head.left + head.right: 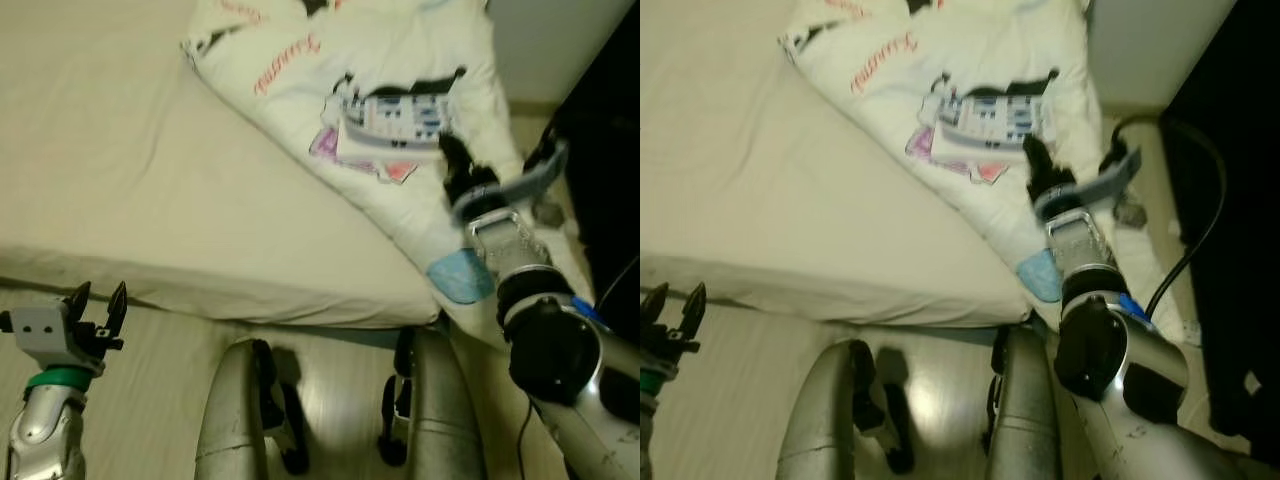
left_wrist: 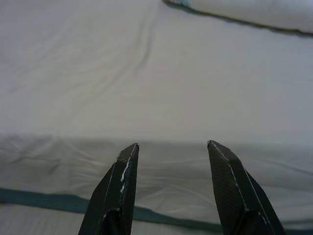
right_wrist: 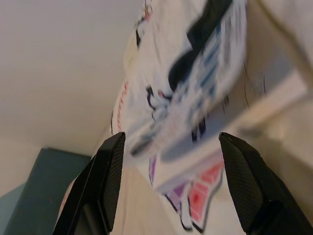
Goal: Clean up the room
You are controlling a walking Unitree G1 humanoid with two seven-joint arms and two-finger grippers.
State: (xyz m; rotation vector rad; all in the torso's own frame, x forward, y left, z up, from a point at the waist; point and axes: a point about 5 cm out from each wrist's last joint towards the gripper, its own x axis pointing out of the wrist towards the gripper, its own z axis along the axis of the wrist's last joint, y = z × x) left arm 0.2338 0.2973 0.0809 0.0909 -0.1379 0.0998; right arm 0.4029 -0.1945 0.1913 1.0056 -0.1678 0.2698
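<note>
A white printed duvet (image 1: 370, 110) lies crumpled across the far right part of the bed (image 1: 120, 180), hanging over its right corner. My right gripper (image 1: 458, 162) reaches out over the duvet's printed patch (image 3: 195, 88), its fingers (image 3: 110, 171) open and apart from the cloth. My left gripper (image 1: 97, 300) is held low at the left, just in front of the mattress edge (image 2: 156, 161), open with nothing between its fingers (image 2: 122, 186).
The bed's cream sheet is bare on the left. Pale wood floor (image 1: 160, 390) runs in front of the bed, with my two legs (image 1: 240, 420) standing on it. A dark piece of furniture (image 1: 1240, 200) and a black cable (image 1: 1195, 240) are at the right.
</note>
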